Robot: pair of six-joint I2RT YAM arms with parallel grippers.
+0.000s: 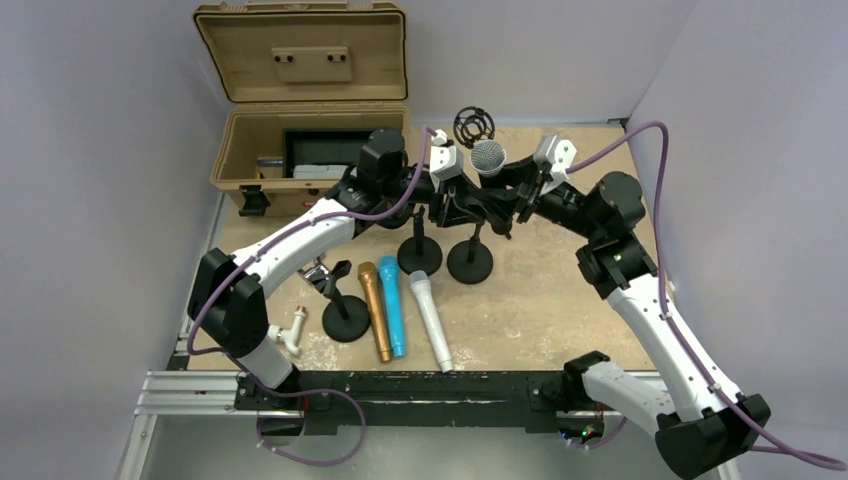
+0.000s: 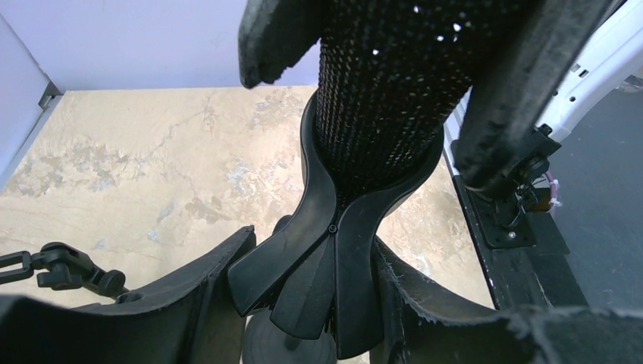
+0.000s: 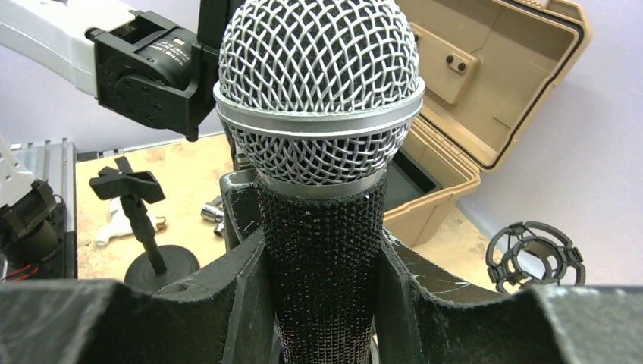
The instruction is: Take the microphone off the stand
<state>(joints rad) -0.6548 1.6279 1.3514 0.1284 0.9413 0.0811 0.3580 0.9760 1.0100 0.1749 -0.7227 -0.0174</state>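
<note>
Black glittery mic w/ silver mesh head [image 3: 318,114] sits in black plastic stand clip [image 2: 315,189], toward back of bench [image 1: 540,300] near tan hard case [image 1: 300,60]. Right claw [image 3: 322,254] is clamped on mic body above clip. Left claw [image 2: 311,262] is closed on clip, fingers touching both sides.

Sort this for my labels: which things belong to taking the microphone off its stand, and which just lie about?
In the job: microphone, stand, left gripper, right gripper.
Lying about: gold mic, blue mic, white mic, empty stand, tan case, shock mount.
</note>
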